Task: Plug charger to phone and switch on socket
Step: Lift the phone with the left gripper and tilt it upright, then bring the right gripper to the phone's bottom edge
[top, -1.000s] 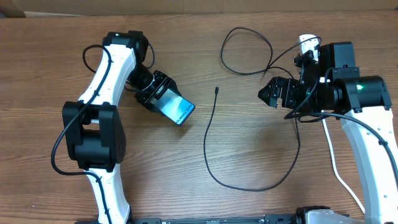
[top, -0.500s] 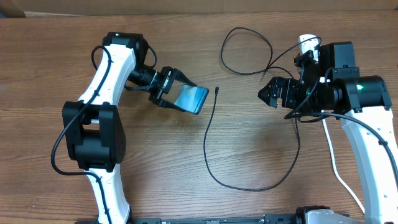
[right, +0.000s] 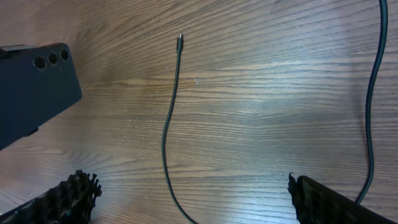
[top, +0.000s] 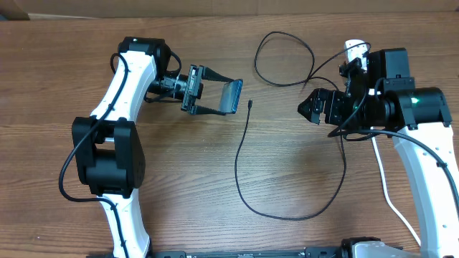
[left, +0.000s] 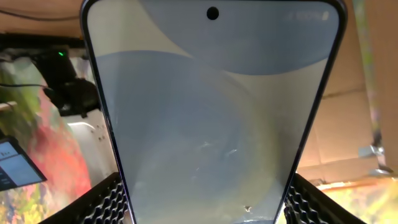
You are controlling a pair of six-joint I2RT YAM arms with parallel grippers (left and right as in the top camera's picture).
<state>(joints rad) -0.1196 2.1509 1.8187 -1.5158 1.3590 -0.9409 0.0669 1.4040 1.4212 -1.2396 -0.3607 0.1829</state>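
My left gripper (top: pixel 228 97) is shut on the phone (top: pixel 232 96) and holds it on edge above the table, by its long sides. In the left wrist view the light blue screen (left: pixel 211 112) fills the frame between the fingers (left: pixel 102 202). The charger's black cable (top: pixel 238 154) lies on the table, with its connector tip (top: pixel 249 104) just right of the phone. My right gripper (top: pixel 315 107) is open and empty above the table. The right wrist view shows the tip (right: pixel 180 38), the cable (right: pixel 166 127) and the phone's dark back (right: pixel 34 87). The white socket (top: pixel 353 49) shows partly behind the right arm. The plug adapter is hidden.
The cable loops widely: one loop at the back (top: pixel 283 57), one toward the front (top: pixel 315 213). The socket's thick white cord (top: pixel 391 197) runs along the right arm to the front edge. A cardboard edge (top: pixel 14 11) lies along the back.
My left gripper has lifted the phone higher, swung it right toward the cable tip and turned it on edge. The right arm and the cable have not moved.
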